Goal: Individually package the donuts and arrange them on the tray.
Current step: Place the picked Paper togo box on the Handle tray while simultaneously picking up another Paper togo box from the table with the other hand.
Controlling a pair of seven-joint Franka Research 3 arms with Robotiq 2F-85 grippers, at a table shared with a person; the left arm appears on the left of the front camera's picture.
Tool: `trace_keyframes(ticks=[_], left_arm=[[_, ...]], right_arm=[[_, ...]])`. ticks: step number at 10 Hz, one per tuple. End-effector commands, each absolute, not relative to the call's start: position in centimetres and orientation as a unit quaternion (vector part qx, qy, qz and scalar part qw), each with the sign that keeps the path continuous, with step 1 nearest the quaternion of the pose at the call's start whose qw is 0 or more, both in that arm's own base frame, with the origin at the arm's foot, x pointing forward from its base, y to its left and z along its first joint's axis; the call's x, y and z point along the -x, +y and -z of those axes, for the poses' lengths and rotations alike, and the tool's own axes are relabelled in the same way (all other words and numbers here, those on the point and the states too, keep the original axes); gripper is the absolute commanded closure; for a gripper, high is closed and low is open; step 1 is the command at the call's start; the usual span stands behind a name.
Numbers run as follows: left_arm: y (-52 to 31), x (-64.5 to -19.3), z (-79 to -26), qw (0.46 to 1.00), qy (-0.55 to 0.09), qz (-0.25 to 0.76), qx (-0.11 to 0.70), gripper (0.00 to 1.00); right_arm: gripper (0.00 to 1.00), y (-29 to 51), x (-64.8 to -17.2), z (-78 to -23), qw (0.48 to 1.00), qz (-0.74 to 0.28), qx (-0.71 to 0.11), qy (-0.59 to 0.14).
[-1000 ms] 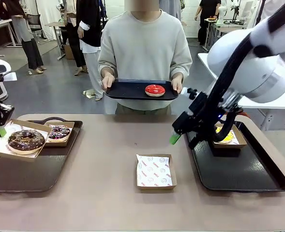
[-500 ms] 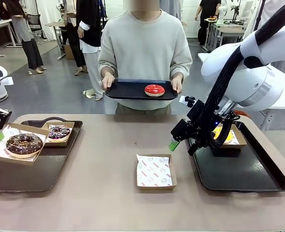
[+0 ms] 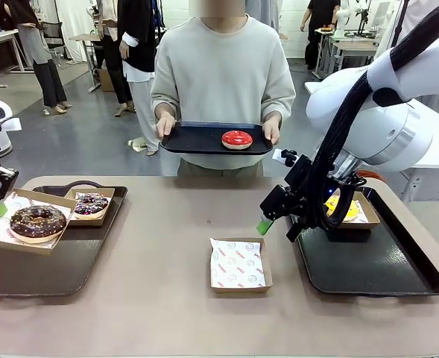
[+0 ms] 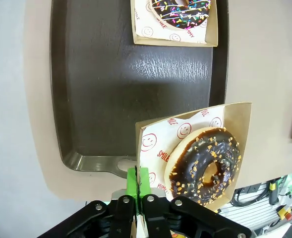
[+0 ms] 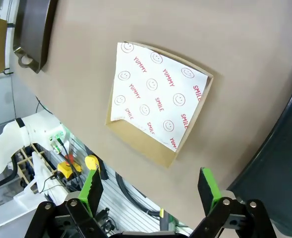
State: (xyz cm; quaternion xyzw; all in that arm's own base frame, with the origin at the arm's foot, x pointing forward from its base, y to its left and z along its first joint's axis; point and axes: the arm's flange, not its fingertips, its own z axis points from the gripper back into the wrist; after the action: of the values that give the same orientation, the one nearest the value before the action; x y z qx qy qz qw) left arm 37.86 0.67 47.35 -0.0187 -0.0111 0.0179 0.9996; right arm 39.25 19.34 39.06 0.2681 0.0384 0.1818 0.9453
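1. While its jaws press together on the rim of a brown cardboard box lined with smiley-print paper [image 4: 158,141], the left end effector [image 4: 139,182] holds that box over a corner of the dark left tray [image 4: 111,89]. I cannot tell whether the box rests on the tray.
2. The right end effector [image 5: 149,188] has its green-padded fingers wide apart and grips nothing. It hovers above the worktop [image 3: 159,298], just beside an empty paper-lined cardboard box [image 5: 158,106].
3. Compared with a second ago, the held box sits lower and more level. The right end effector has moved slightly down and toward the worktop's middle.
4. The chocolate ring donut with pale nut sprinkles [image 4: 205,166] lies flat in the held box, its glaze glossy.
5. The dark chocolate ring donut with coloured sprinkles [image 3: 91,203] sits in its own box at the far end of the left tray.
6. The glossy red ring donut [image 3: 237,139] lies unboxed on a black tray [image 3: 193,140] that a person holds at the far side.
7. The yellow ring donut [image 3: 351,211] sits boxed on the dark right tray [image 3: 376,272], partly hidden behind the right arm.
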Motion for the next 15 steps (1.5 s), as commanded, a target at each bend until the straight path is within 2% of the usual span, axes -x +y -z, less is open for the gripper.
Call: trace_keyframes(ticks=[1, 3, 4, 6, 10, 15], left_arm=[[0.6, -37.9, -47.7, 1.000, -0.010, -0.018, 0.018, 0.99], [0.7, -37.9, -47.4, 1.000, -0.011, -0.018, 0.019, 0.99], [0.8, -38.3, -46.6, 0.999, 0.003, -0.001, 0.043, 0.99], [2.4, -38.2, -46.0, 0.998, -0.011, 0.026, 0.057, 0.99], [6.1, -37.5, -44.3, 0.998, -0.020, 0.047, 0.034, 0.99], [7.4, -37.6, -41.2, 0.998, -0.016, 0.044, 0.032, 0.99]], right_arm=[[0.00, 19.4, -39.3, -39.0, 0.947, -0.181, -0.264, 0.036], [0.00, 19.3, -39.3, -39.1, 0.945, -0.182, -0.268, 0.038], [0.00, 20.2, -39.0, -39.4, 0.954, -0.179, -0.238, 0.036], [0.00, 22.7, -38.6, -40.4, 0.970, -0.184, -0.158, 0.027], [0.00, 26.0, -38.3, -39.4, 0.985, -0.159, -0.064, 0.025], [0.00, 29.0, -37.3, -35.2, 0.995, -0.095, -0.029, 0.019]])
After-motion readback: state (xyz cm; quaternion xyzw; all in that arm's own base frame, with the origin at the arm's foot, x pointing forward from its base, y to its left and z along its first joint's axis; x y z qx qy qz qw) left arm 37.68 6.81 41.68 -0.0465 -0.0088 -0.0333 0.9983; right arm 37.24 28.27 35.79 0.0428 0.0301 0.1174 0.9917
